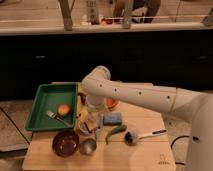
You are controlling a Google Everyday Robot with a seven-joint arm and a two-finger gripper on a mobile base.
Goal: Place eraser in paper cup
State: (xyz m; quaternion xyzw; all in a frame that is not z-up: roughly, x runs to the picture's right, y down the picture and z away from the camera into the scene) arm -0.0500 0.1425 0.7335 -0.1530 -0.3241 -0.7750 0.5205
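At the far left, at about 10 o'clock from the gripper, sits the green tray [41,100] holding a round orange thing [63,109] and a fork [56,118]. None of it is in the working path. At 7 o'clock from the gripper is a dark bowl [65,143]. Just beside the bowl, at the gripper's 6 o'clock, stands a small grey cup [87,146], which I take to be the paper cup.

The gripper [89,124] hangs low over the table [145,160], close above that cup. Pale clutter sits around it that I cannot sort out, and I cannot tell whether it is closed on anything. The blue block [112,118] at its 3 o'clock, lying flat on the wood and apart from the gripper, is most likely the eraser. If so, it is not in the cup.

Judged from here, the main risk is the crowding. The cup is light and close under the wrist, so a sideways sweep toward the block could tip it or push it against the bowl. A grasp taken low could also catch the green pepper [116,132] at 4 o'clock, or drag the block into it. A release not centred over the narrow mouth would drop the eraser on the rim or into the bowl. Further right, the brush [132,137] lies clear of all this.

No brand or label can be read. A small dark mark [162,160] near the table's right front corner is too small to make out.
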